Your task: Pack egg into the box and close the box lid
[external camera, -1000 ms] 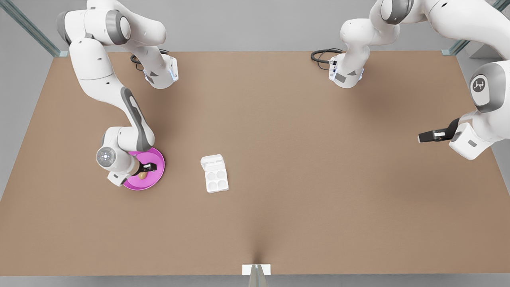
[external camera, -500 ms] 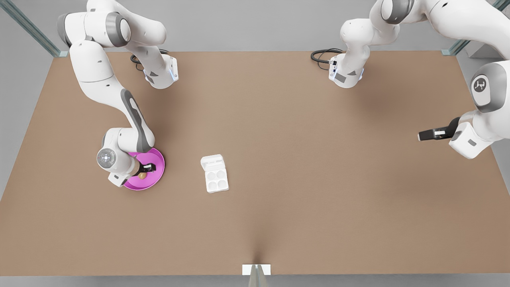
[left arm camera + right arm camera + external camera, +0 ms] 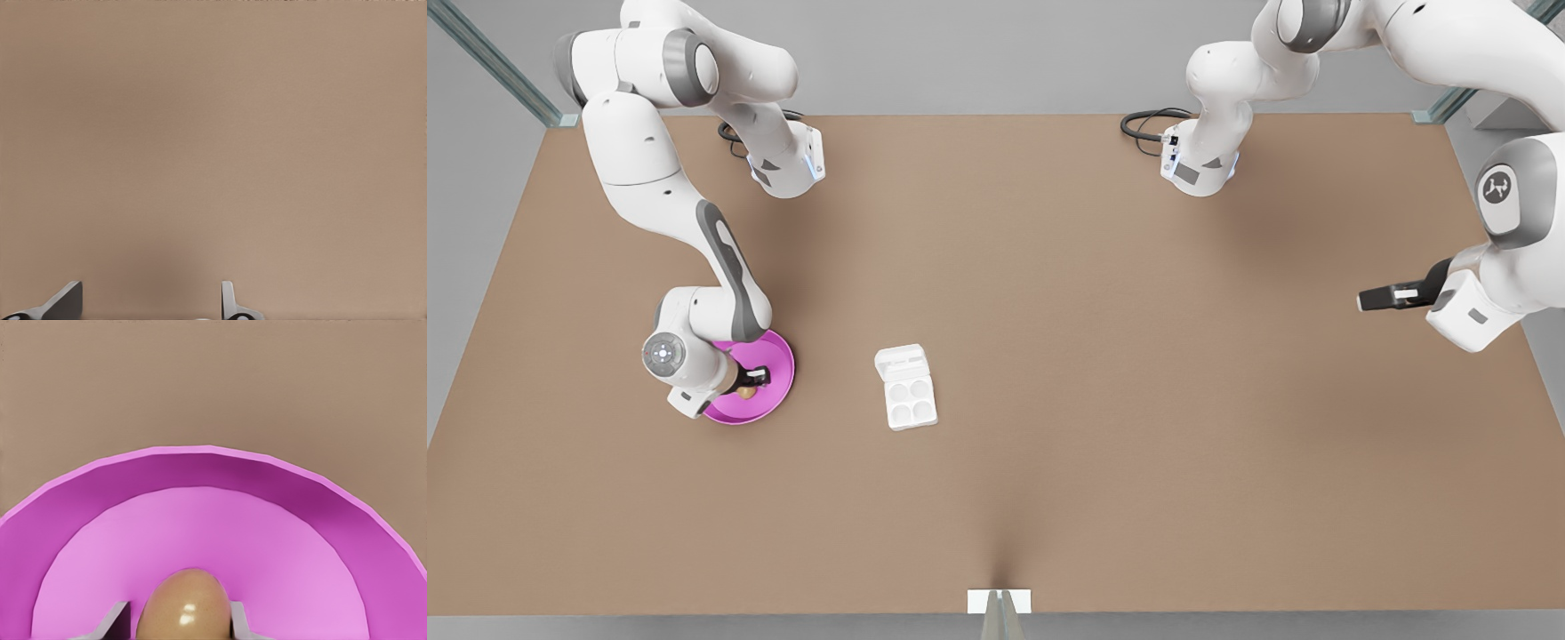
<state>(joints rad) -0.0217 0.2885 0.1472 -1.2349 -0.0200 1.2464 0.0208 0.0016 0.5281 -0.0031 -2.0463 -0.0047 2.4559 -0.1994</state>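
Observation:
The tan egg (image 3: 185, 610) lies in a round pink plate (image 3: 200, 480) at the front view's left. My right gripper (image 3: 749, 389) reaches down into that plate (image 3: 780, 356), its fingers (image 3: 115, 617) pressed on both sides of the egg (image 3: 747, 392), shut on it. The white carton (image 3: 911, 404) sits on the table to the plate's right, its four cups empty. Its lid (image 3: 901, 362) lies folded open and flat on the far side. My left gripper (image 3: 1371, 300) hangs open over bare table at the front view's far right, nothing between its fingers (image 3: 63, 301).
The brown table (image 3: 1103, 356) stretches wide between the carton and the left arm. Both arm bases and a black cable (image 3: 1147, 124) stand at the far edge. A small white bracket (image 3: 999, 601) sits at the near edge.
The right gripper's fingers have drawn in around the egg on the plate. The left arm has drifted slightly, its gripper staying open.

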